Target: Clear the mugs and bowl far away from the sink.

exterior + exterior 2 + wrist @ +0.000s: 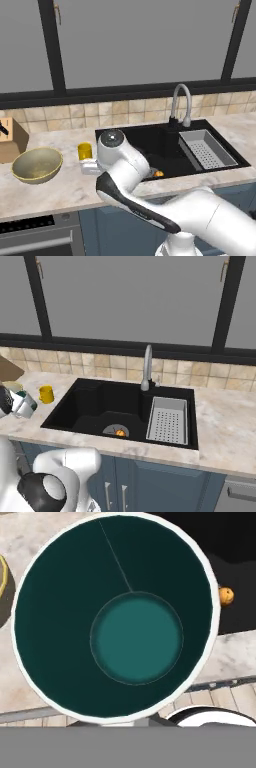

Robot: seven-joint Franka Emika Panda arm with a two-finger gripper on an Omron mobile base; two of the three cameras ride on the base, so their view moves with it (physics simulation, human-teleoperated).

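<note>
Base cams flanking sink (165, 145); hand cam prob. close-up.

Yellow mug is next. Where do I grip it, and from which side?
Take the yellow mug by its rim wall, straight down from above: it stands upright, mouth open, so one finger can go inside. Its handle seems to face the bowl, so pinch the wall nearer the sink. The gripper is shut on the teal mug for now.

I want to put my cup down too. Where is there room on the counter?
Right of the sink, the marble counter is bare out to its edge. Left of the sink it is crowded: yellow mug, bowl, knife block and the hand's teal mug.
</note>
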